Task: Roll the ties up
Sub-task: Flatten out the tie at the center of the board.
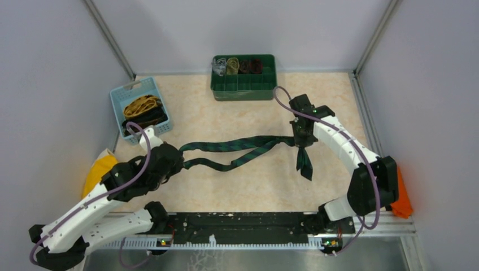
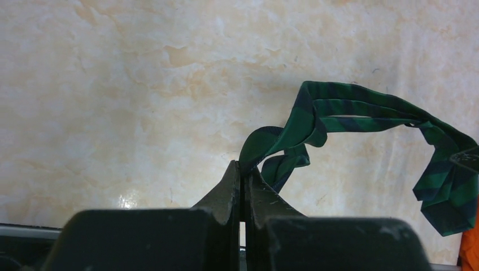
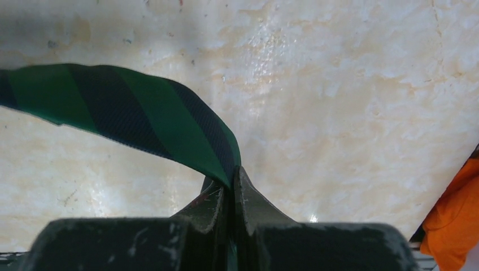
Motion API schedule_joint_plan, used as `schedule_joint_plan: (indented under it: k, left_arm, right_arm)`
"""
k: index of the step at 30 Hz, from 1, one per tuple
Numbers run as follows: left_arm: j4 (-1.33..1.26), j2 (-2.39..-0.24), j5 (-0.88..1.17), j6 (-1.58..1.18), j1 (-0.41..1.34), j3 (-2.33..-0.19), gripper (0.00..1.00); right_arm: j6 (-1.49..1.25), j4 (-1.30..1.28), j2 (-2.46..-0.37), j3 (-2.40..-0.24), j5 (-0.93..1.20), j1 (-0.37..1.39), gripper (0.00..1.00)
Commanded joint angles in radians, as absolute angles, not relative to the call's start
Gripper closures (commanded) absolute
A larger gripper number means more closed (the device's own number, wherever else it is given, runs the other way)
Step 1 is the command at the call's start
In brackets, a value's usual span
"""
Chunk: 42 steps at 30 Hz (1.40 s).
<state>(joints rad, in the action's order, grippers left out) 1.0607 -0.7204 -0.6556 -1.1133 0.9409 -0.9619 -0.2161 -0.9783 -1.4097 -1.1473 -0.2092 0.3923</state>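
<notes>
L gripper [image 2: 243,167], R gripper [image 3: 230,178] — both pinch green tie [image 1: 237,145].

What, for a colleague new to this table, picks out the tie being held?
On the marbled table, look in front of the green bin. The tie hangs pinched by left gripper and right gripper: dark green, dark-striped, unlike the yellow and black ones in the basket.

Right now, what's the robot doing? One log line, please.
left gripper: shut on green striped fabric necktie | right gripper: shut on same necktie | state: strung between them, unrolled
</notes>
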Motion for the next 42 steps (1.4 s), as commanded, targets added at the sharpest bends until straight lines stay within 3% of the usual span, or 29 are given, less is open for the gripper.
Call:
schedule_joint_plan:
  k: [1,8,19,24,28,33,39,42]
  left_arm:
    - [1.122,-0.682,-0.715,-1.151,0.943,-0.947,1.00]
    - [1.063,-0.689,-0.737,-1.096,0.943,-0.914,1.00]
    - [0.664,-0.877,-0.859,-0.931,0.915,-0.848,1.00]
    - [0.530,-0.977,-0.892,-0.775,0.767,-0.968,1.00]
    - [0.327,-1.090,-0.706,-0.673,0.559,-0.982,1.00]
    - [0.241,-1.364,-0.603,-0.646,0.443,-1.073,1.00]
    - [0.171,-1.656,-0.612,-0.591,0.399,-1.236,1.00]
    - [0.131,-1.765,-0.606,-0.545,0.384,-1.323,1.00]
  right_arm:
    - [-0.168,-0.925,-1.488,-1.237,-0.102,0.291,1.00]
    - [-0.119,-0.868,-1.706,-1.341,0.077,0.182,1.00]
    - [-0.005,-0.927,-1.974,-1.476,0.170,0.151,1.00]
    - [0.080,-0.978,-2.072,-1.549,0.270,0.098,1.00]
    - [0.116,-1.000,-2.115,-1.593,0.318,0.090,1.00]
    - [0.121,-1.008,-2.156,-1.657,0.280,0.082,0.91]
    - [0.097,-1.004,-2.162,-1.709,0.227,0.075,0.71]
    - [0.065,-0.982,-2.144,-1.747,0.181,0.074,0.68]
